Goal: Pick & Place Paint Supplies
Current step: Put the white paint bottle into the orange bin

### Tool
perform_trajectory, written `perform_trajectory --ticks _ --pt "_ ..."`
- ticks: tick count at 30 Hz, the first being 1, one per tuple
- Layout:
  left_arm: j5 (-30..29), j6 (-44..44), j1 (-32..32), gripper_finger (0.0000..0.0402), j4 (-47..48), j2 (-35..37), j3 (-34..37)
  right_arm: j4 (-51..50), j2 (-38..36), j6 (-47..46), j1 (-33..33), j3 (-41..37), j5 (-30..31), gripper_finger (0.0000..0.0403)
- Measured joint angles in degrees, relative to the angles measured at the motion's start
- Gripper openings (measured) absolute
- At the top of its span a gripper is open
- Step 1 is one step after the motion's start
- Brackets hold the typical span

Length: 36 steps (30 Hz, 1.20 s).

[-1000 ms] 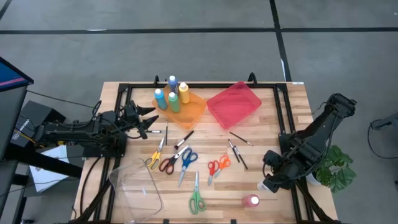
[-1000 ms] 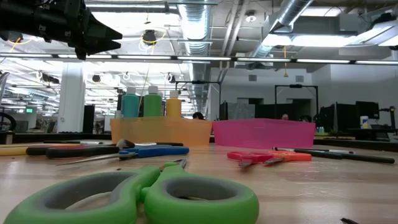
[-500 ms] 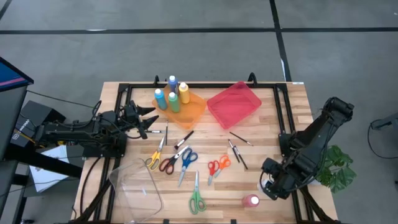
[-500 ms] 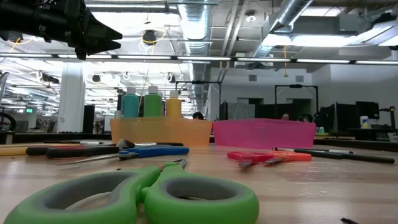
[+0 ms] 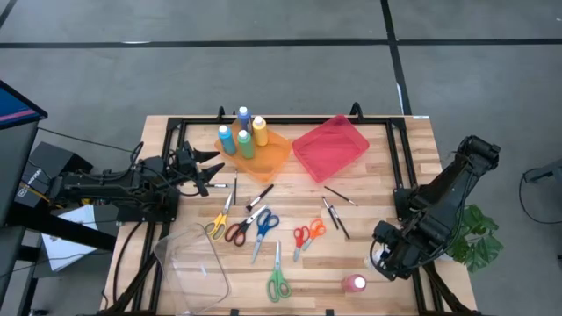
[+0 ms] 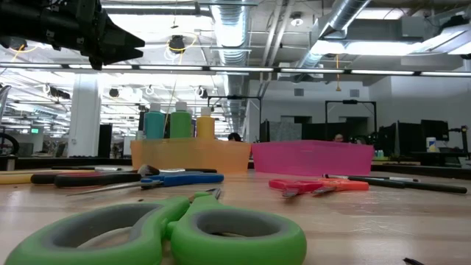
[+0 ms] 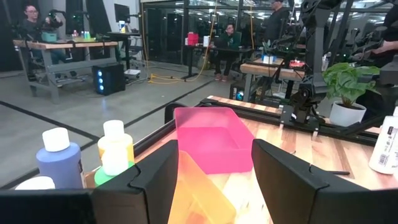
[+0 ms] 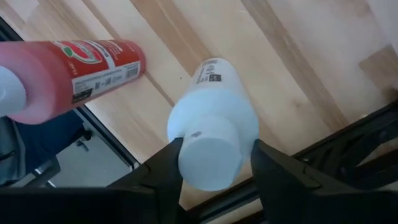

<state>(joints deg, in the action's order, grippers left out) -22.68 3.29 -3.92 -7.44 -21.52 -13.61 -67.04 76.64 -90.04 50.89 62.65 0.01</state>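
Right gripper (image 8: 214, 180) low at table's (image 5: 413, 167) near right corner, fingers (image 8: 158, 171) straddling white bottle (image 8: 217, 134), cap between them, pressing both sides — gripped. Pink bottle (image 8: 68, 71) standing just beside, apart. Left gripper (image 7: 214, 168) open, empty, hovering near orange tray (image 5: 272, 154) holding bottles.

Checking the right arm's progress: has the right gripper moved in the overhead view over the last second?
Yes. The right gripper has shifted slightly toward the table's near edge, closer to the pink bottle, and now straddles the white bottle.
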Motion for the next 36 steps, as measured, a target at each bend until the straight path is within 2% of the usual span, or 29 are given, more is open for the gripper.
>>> perform_trajectory --ticks 4,11,14,16,22,25,36 --pt "0.0 0.0 0.0 0.0200 0.0 0.0 0.0 -0.9 0.1 0.1 -0.1 0.0 1.2 0.0159" --pt "0.0 0.0 0.0 0.0200 0.0 0.0 0.0 -0.9 0.1 1.6 -0.4 0.0 2.2 0.0111" --pt "0.0 0.0 0.0 0.0200 0.0 0.0 0.0 -0.7 0.1 1.6 -0.4 0.0 3.0 0.0111" --pt "0.0 0.0 0.0 0.0200 0.0 0.0 0.0 -0.6 0.1 1.6 -0.4 -0.1 3.2 0.0125" --pt "0.0 0.0 0.0 0.0200 0.0 0.0 0.0 -0.2 0.2 1.6 -0.4 -0.3 6.9 0.0216" --pt "0.0 0.0 0.0 0.0200 0.0 0.0 0.0 0.4 0.9 1.5 -0.5 -0.8 7.6 0.0245" --pt "0.0 0.0 0.0 0.0200 0.1 -0.3 0.0 -0.1 0.5 1.0 -0.5 -0.5 13.4 0.0244"
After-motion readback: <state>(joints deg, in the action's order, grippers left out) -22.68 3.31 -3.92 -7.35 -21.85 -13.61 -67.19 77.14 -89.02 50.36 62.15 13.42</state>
